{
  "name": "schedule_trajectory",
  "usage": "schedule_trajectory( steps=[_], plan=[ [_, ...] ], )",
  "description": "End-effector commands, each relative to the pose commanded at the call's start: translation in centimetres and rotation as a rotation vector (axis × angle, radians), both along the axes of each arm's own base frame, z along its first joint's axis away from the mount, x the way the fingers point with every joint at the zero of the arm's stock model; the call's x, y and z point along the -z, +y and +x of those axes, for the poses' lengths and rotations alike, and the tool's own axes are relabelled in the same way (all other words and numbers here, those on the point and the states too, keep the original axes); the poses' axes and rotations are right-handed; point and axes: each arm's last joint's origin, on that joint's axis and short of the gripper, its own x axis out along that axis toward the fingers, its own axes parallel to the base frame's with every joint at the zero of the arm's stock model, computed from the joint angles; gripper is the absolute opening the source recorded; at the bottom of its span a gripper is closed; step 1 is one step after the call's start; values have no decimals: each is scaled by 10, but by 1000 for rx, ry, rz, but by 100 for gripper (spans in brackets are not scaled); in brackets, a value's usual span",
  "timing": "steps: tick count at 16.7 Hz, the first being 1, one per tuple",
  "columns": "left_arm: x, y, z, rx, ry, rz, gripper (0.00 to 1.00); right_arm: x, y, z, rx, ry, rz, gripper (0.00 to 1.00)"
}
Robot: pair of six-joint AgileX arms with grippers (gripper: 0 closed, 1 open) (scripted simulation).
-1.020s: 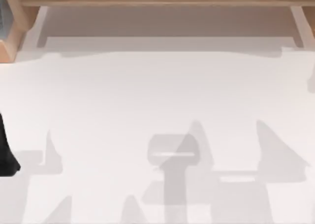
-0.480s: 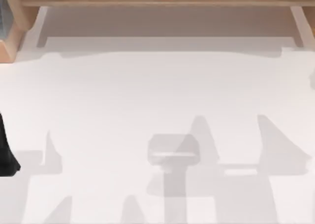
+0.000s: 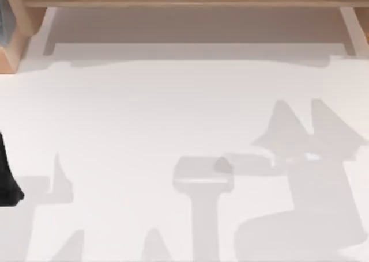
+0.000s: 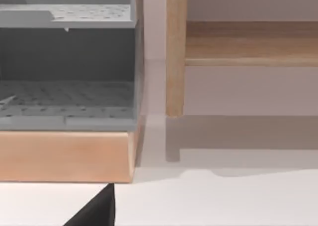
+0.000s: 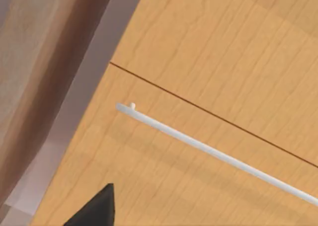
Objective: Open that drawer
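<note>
Before my right wrist camera lay the drawer front, light wood with a dark seam above it and a slim white bar handle running slantwise across its face. One dark tip of my right gripper showed at the frame's edge, near the panel but apart from the handle; whether its fingers were spread or pressed together I could not tell. I judged this to be the approach step, with the drawer not yet opened and nothing grasped. Next, I reckoned, the gripper would need to square up to the handle, close around it and pull straight back. My left gripper sat parked near the wooden cabinet corner at the white table edge's left, its fingers likewise unreadable.
</note>
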Motion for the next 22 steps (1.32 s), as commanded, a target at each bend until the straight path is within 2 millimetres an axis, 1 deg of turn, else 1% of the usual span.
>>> schedule_trajectory(
  steps=[3, 7, 11, 14, 17, 21, 22],
  plan=[
    [0, 0, 0, 0, 0, 0, 100, 28, -16, 29, 11, 4, -237, 100],
    [0, 0, 0, 0, 0, 0, 100, 78, -35, 62, 22, 17, -560, 100],
    [0, 0, 0, 0, 0, 0, 100, 129, -48, 83, 25, 27, -842, 100],
    [0, 0, 0, 0, 0, 0, 100, 159, -53, 91, 26, 29, -997, 100],
    [0, 0, 0, 0, 0, 0, 100, 175, -55, 94, 26, 28, -1077, 100],
    [0, 0, 0, 0, 0, 0, 100, 176, -55, 94, 26, 28, -1084, 100],
    [0, 0, 0, 0, 0, 0, 100, 177, -52, 94, 19, 29, -1081, 100]
  ],
)
